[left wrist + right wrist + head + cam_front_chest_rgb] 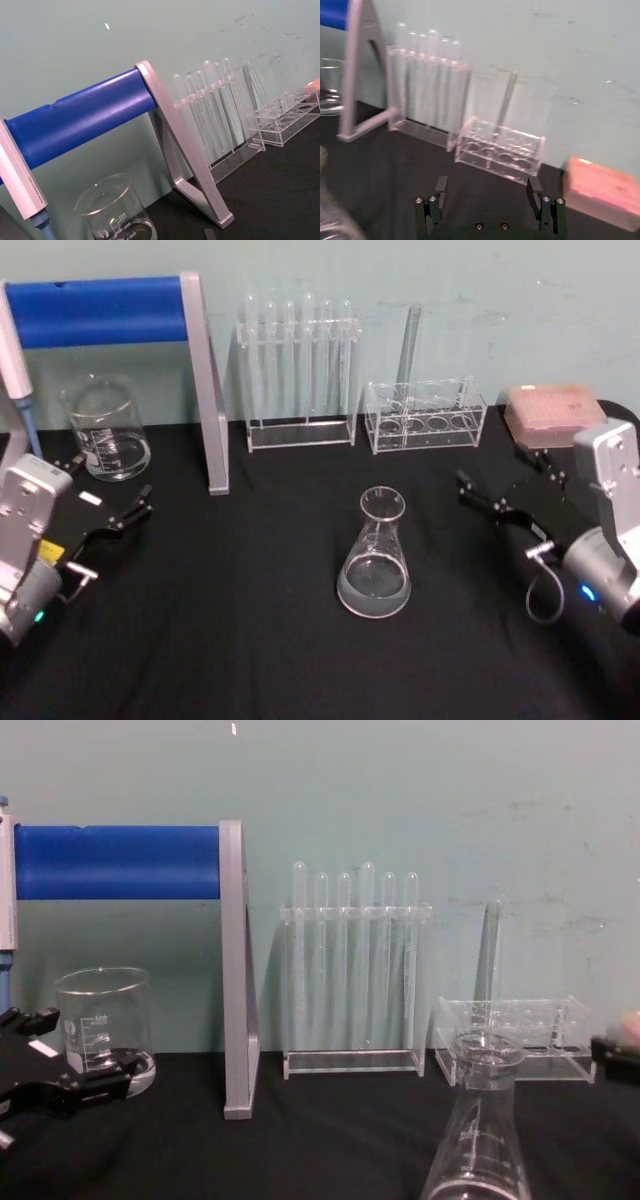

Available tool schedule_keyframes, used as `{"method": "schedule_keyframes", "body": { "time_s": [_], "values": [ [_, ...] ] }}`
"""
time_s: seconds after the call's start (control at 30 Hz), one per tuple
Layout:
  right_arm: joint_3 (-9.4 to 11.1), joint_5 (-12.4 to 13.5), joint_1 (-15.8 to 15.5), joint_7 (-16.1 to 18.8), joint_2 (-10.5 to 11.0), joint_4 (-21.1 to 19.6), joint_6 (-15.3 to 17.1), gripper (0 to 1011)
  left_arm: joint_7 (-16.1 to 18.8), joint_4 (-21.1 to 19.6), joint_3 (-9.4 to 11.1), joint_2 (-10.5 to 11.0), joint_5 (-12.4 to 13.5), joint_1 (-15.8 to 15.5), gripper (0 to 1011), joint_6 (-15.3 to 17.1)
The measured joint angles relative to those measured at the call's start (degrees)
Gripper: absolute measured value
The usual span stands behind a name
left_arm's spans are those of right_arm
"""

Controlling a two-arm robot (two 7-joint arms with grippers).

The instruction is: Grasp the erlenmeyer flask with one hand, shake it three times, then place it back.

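Note:
The erlenmeyer flask (375, 558) stands upright on the black table, mid-front, with a little clear liquid in its wide base. In the chest view the erlenmeyer flask (478, 1140) shows at the lower right, and it is a blur at the right wrist view's edge (331, 220). My right gripper (492, 468) hovers open to the flask's right, a hand's width away; its two fingers (440, 192) stand wide apart with nothing between them. The left gripper (110, 485) rests open at the far left near the beaker, also seen low in the chest view (85, 1048).
A glass beaker (106, 428) stands back left beside a blue-barred grey stand (208, 390). A rack of test tubes (298, 370) and a low clear rack (425, 415) line the back. A pink tip box (555, 412) sits back right.

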Motion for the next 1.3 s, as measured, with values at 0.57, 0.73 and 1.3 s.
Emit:
{"method": "schedule_keyframes", "body": {
  "time_s": [0.57, 0.73, 1.3],
  "values": [
    [-2.35, -13.64, 6.11, -8.74, -4.44, 9.04, -5.0, 1003, 0.0, 0.0, 0.0, 0.0, 0.0, 0.0, 1001, 0.0],
    [-2.47, -15.05, 6.26, -8.85, -4.91, 10.01, -5.42, 1003, 0.0, 0.0, 0.0, 0.0, 0.0, 0.0, 1001, 0.0],
    [-2.45, -15.31, 6.24, -8.65, -4.98, 10.09, -5.46, 1003, 0.0, 0.0, 0.0, 0.0, 0.0, 0.0, 1001, 0.0]
  ]
}}
